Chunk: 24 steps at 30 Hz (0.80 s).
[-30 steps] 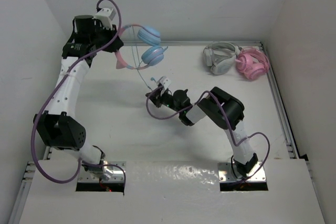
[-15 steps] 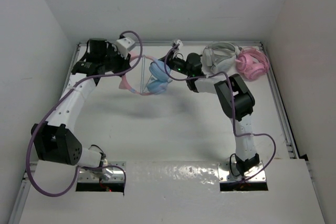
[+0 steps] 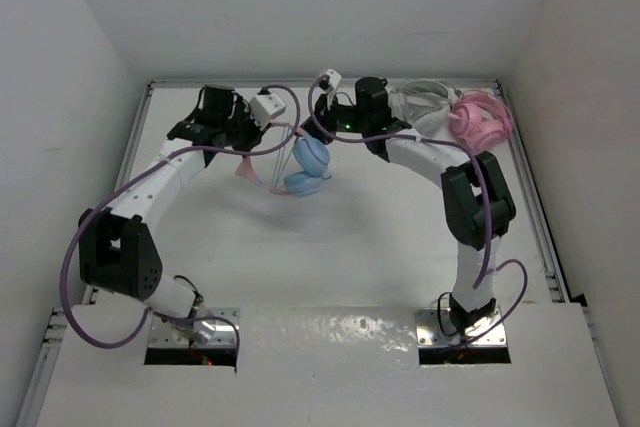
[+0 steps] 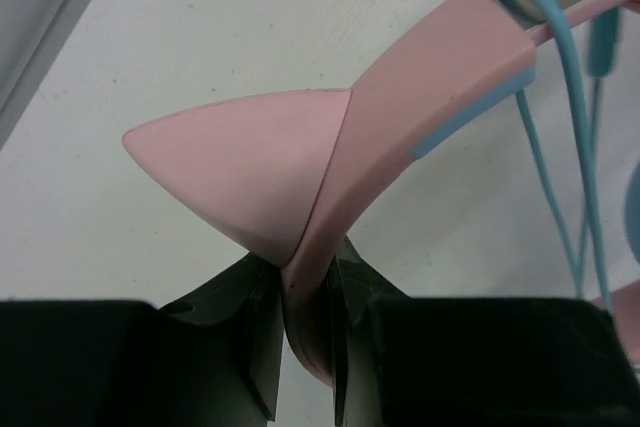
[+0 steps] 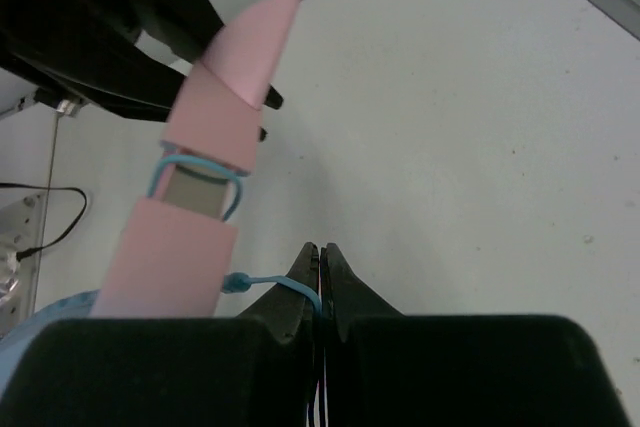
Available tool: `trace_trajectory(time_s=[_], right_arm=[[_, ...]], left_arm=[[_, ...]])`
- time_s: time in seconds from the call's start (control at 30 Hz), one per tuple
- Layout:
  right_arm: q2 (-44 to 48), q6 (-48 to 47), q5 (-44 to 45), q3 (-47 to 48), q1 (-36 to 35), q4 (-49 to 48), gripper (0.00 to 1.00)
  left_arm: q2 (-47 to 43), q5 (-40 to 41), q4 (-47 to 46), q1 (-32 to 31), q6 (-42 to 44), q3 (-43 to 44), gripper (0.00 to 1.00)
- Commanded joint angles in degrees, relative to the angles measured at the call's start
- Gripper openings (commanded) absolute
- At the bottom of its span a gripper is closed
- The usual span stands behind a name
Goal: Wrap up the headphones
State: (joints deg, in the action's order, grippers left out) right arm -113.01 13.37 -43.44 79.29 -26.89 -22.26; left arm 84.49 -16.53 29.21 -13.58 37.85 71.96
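Your headphones (image 3: pixel 305 169) hang just above the counter (image 3: pixel 350 247), toward its far edge. The left pincer (image 4: pixel 305 297) is clenched on their pink headband (image 4: pixel 420 97) to steady them. The right pincer (image 5: pixel 320 269) pinches the thin blue cable (image 5: pixel 262 284), probably to wind it round the band.

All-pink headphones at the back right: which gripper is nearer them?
Right. The right gripper is left of the all-pink headphones, past the grey-white headphones, shut on the blue cable; the left gripper is farther left, clamping the pink headband.
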Motion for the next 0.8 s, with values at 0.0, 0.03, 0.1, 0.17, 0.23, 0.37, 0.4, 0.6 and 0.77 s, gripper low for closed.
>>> trace_trajectory(time_s=[0.0,0.03,0.1,0.17,0.23,0.37,0.4,0.6,0.77], right_arm=[[5.7,-7.0,6.5,6.4,2.6,6.3,0.0],[6.0,-8.5,7.2,7.5,2.4,7.8,0.0],[6.7,-11.2,10.9,9.0,1.6,11.9,0.0],[7.4,-12.9,17.3,9.3,0.0,14.2,0.0],[7.7,-17.3,24.3,8.0,-2.3,13.2,0.1],[4.7,-15.3,30.3,9.8,-2.5,11.2,0.1],[2.6,-14.9,29.6,11.4,-2.5,11.2,0.09],[-2.9,-11.3,23.8,7.1,-2.5,2.2,0.0],[-3.3,-7.1,29.7,3.9,-2.5,-7.3,0.0]], left_arm=[[2.9,3.1,8.4,-0.9,4.3,-0.9,0.0],[3.4,3.4,8.5,-1.8,4.4,-0.7,0.0],[4.4,4.7,7.7,-2.9,4.2,-0.9,0.0],[4.9,5.1,7.5,-3.6,4.5,-0.9,0.0],[5.1,4.3,7.5,-4.0,4.6,-0.9,0.0],[4.8,-1.2,10.2,-4.1,4.3,0.8,0.0],[4.2,-2.1,11.6,-4.1,4.1,1.1,0.0],[1.0,2.5,9.6,-4.9,2.5,-1.6,0.0],[4.1,8.7,8.1,-5.1,1.6,-3.4,0.0]])
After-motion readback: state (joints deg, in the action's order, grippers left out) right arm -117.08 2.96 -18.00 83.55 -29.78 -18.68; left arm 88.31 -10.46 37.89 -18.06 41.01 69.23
